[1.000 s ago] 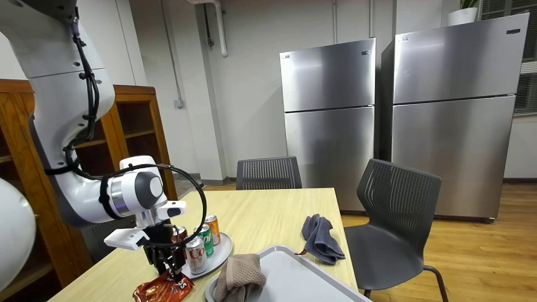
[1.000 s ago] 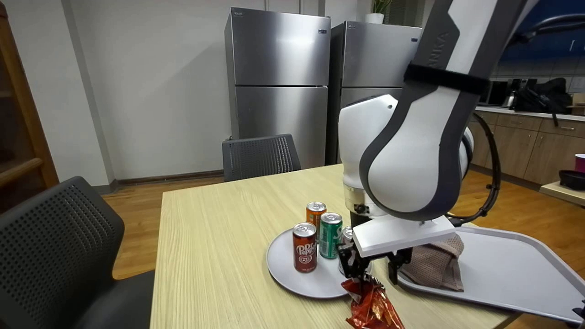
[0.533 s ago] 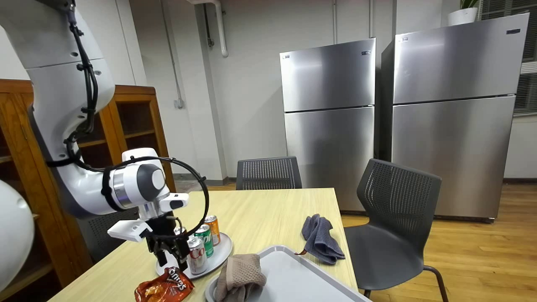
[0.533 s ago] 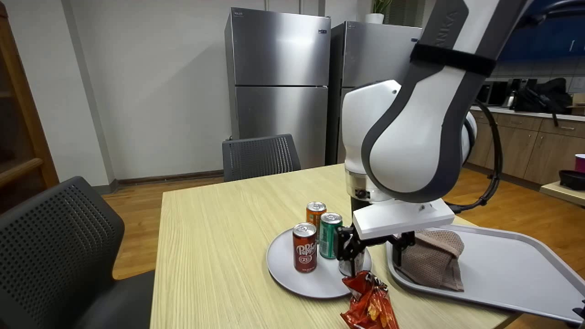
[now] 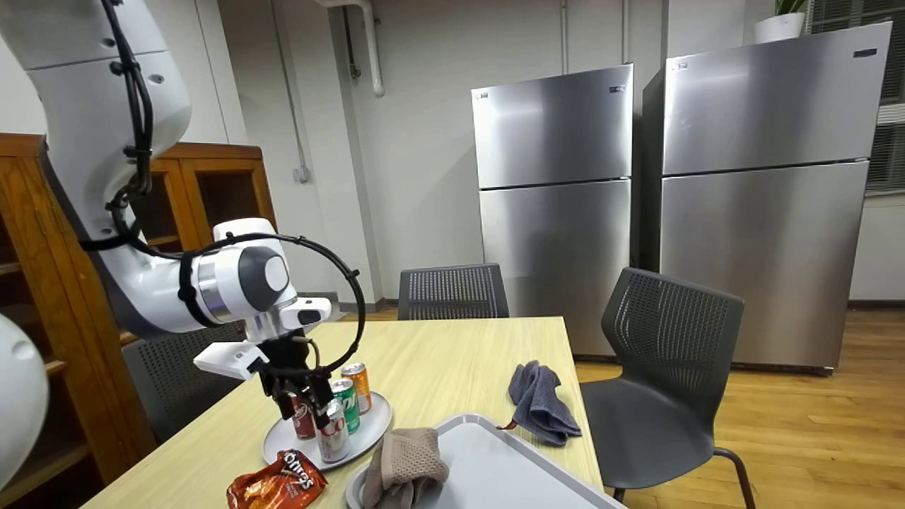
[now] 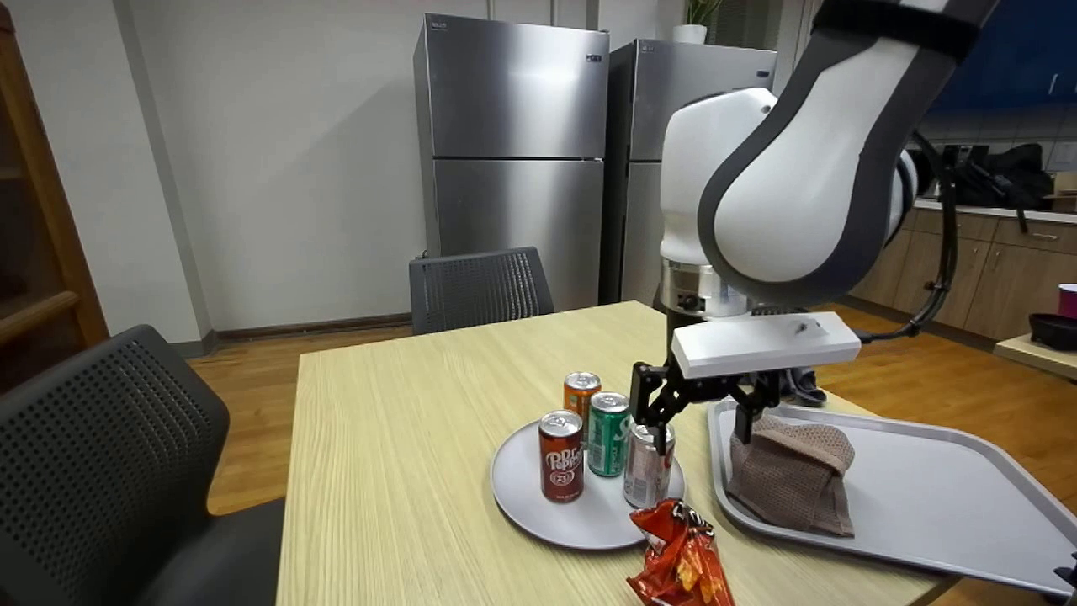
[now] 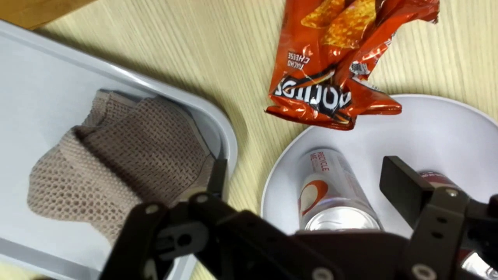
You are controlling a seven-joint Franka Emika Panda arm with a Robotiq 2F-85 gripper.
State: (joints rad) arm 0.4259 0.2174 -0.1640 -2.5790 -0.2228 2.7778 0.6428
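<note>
- Clearly, the hand [image 6: 702, 435] is spread wide, its two fingers [image 7: 404, 189] free and well apart, as it hangs above the table [image 6: 404, 454].
- Nearest to it is the silver can [image 6: 646, 473], upright on a round grey plate [image 6: 526, 484]; in the wrist view it shows between the fingers, though whether one touches it cannot be told.
- The red chip bag [image 7: 330, 66], lettered Doritos, lies on the table beside the plate, its lettered end reaching over the rim in the wrist view.
- The plate also bears a dark red can [image 6: 561, 461], a green can [image 6: 607, 438] and an orange can [image 6: 580, 392], all upright near the silver can.
- Beside the plate sits a grey tray [image 6: 934, 471], a brown cloth [image 6: 795, 480] bunched in its corner.
- A blue-grey cloth [image 5: 543, 406] lies on the table just beside the tray's edge, near a dark chair [image 5: 675, 339].
- Two steel refrigerators [image 5: 555, 141] stand beyond the table.
</note>
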